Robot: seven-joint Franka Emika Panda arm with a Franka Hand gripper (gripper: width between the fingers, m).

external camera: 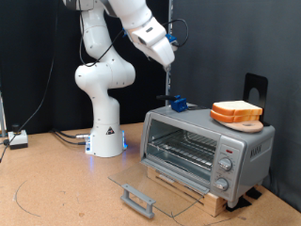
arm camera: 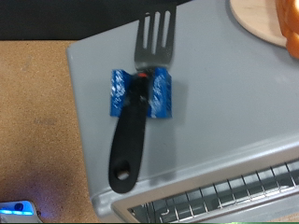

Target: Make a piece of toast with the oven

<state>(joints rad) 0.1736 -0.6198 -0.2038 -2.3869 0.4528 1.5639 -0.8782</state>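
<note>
The silver toaster oven stands on the table at the exterior view's right, its glass door folded down flat and its wire rack showing. Two bread slices lie stacked on a round wooden board on the oven's top; the upper slice has a pale face and orange-tan crust. My gripper hangs above the left end of the oven's top, holding nothing. Directly under it a black-handled spatula rests on a blue holder. The fingers do not show in the wrist view.
The spatula and blue holder sit on the oven's top left. A black upright object stands behind the bread. The robot's white base is behind the oven's left. Cables lie on the table at the left.
</note>
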